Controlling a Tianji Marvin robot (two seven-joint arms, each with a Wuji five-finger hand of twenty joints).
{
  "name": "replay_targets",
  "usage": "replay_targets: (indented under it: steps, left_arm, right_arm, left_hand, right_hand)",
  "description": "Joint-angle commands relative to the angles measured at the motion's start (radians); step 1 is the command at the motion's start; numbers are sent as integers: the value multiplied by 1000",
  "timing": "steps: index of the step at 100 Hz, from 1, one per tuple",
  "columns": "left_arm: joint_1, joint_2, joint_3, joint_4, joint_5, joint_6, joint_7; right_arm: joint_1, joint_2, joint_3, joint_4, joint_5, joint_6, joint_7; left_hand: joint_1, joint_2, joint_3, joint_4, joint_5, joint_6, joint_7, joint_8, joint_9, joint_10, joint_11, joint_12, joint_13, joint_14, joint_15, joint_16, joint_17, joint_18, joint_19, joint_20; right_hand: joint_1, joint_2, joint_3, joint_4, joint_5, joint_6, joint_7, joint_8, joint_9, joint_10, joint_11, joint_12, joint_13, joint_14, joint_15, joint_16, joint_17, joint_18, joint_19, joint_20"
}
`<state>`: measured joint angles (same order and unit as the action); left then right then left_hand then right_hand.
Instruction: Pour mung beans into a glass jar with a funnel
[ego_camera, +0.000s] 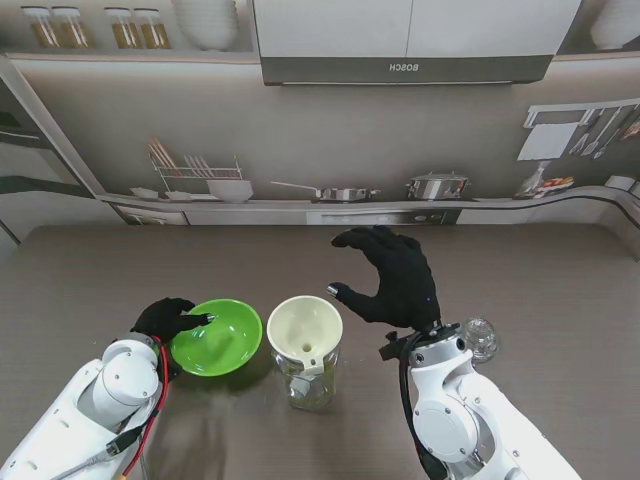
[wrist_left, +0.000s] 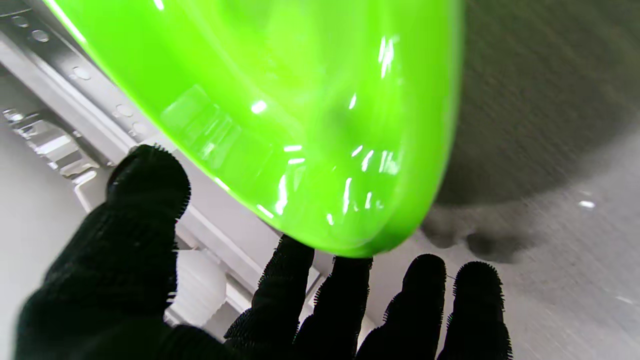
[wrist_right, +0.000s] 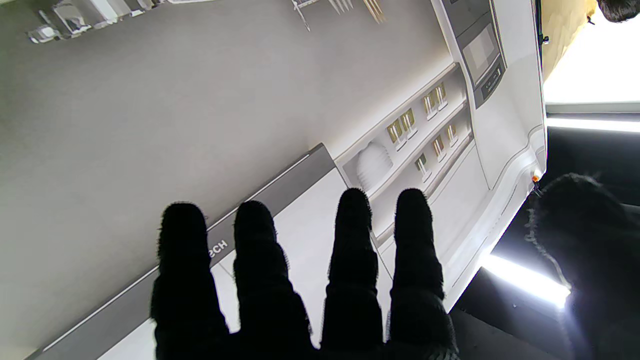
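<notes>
Left hand (ego_camera: 168, 318) is opening at the green bowl's (ego_camera: 217, 337) rim; the bowl looks empty. Right of it, a cream funnel (ego_camera: 305, 329) sits in the glass jar (ego_camera: 309, 385), apparently part-filled with beans. Right hand (ego_camera: 395, 278) hovers open, holding nothing.

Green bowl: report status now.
Left robot hand opening at green bowl, bowl looks empty. Right robot hand open, raised. Funnel seated in glass jar. Nothing blocking.

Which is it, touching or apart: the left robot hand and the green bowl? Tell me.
Touching. In the left wrist view, the fingertips press against the green bowl; the stand view shows the left robot hand opening at its rim.
</notes>
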<state>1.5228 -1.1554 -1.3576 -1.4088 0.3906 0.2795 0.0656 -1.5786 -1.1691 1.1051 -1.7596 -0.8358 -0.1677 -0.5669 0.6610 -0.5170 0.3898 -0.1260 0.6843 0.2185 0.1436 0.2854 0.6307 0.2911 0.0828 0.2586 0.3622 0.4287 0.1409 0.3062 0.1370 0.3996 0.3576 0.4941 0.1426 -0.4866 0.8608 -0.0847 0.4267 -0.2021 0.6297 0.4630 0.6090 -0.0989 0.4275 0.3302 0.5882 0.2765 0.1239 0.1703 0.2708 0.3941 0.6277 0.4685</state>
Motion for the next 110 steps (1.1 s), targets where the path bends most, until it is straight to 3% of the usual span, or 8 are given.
replay_targets:
  steps: [1, 6, 54, 56, 58, 60, 70, 110]
  left_arm:
    - [15, 6, -17, -27, 2, -23, -15]
    - [25, 7, -33, -46, 5, -47, -13]
    - [134, 32, -123, -264, 12, -361, -70]
    - [139, 33, -125, -272, 15, -372, -72]
    - [144, 34, -125, -279, 18, -384, -74]
    - [149, 35, -125, -286, 20, -395, -74]
    - [165, 37, -119, -318, 29, -432, -75]
    - [194, 39, -79, -352, 99, -530, -29]
  right_arm:
    - [-3, -3, -2, -2, -1, -2, 15]
    - [-2, -3, -3, -2, -1, -2, 17]
    - [-3, 0, -7, -6, 17, 7, 58]
    - [-3, 0, -8, -6, 19, 7, 61]
    - [-3, 0, -8, -7, 21, 8, 64]
    - [-3, 1, -9, -7, 22, 9, 66]
    - [-1, 2, -13, -7, 25, 11, 77]
    - [10, 9, -27, -13, 47, 32, 151]
  left_hand:
    - [-56, -37, 172, 21, -30, -35, -16, -11, -27, -28, -12, -15, -29, -14, -26, -9, 13, 1, -113, 22]
    - [-89, -52, 254, 6, -35, -47, -16, -11, -36, -41, -13, -16, -41, -26, -34, -11, 4, -14, -141, 40]
    - [-41, -38, 293, 14, -68, -88, -21, -10, -87, -93, -17, -22, -90, -106, -68, -14, -66, -105, -169, 61]
    - [-41, -26, 269, 12, -69, -92, -21, -10, -88, -96, -16, -23, -91, -108, -67, -13, -65, -109, -172, 61]
    - [-20, 13, 148, 14, -72, -92, -19, -7, -89, -97, -15, -24, -91, -111, -68, -12, -65, -111, -177, 62]
    - [21, 28, 61, 37, -72, -93, -22, -7, -91, -99, -15, -25, -92, -114, -68, -11, -65, -113, -179, 63]
    - [-9, -25, 237, 31, -72, -97, -21, -6, -92, -104, -15, -26, -92, -120, -67, -12, -64, -120, -185, 58]
    - [-15, -34, 271, 22, -71, -102, -19, -3, -86, -114, -14, -30, -70, -129, -55, -13, -35, -128, -184, 42]
  right_hand:
    - [-24, -3, 21, 18, -17, 4, 1, 18, -22, 5, -4, -8, 13, -26, 3, -2, -4, 33, 12, -20]
    - [-24, -4, 21, 18, -16, 4, 1, 18, -22, 7, -4, -8, 14, -26, 3, -2, -3, 33, 13, -20]
    - [-24, 4, 14, 20, -19, 35, 7, 18, -28, 37, -6, -8, 37, -29, 16, 11, 2, 38, 16, -20]
    - [-24, 5, 14, 21, -19, 38, 7, 18, -27, 39, -5, -8, 38, -29, 16, 11, 2, 38, 16, -20]
    - [-24, 5, 14, 21, -19, 39, 8, 18, -28, 39, -5, -8, 38, -30, 16, 11, 2, 39, 16, -20]
    - [-25, 6, 13, 21, -21, 40, 8, 18, -28, 41, -6, -8, 38, -29, 15, 12, 3, 38, 17, -20]
    - [-25, 8, 11, 21, -22, 46, 12, 19, -27, 45, -4, -7, 40, -28, 15, 14, 5, 38, 18, -19]
    - [-26, 15, 2, 23, -28, 59, 16, 14, -24, 55, -8, -7, 42, -29, 12, 18, 13, 36, 25, -12]
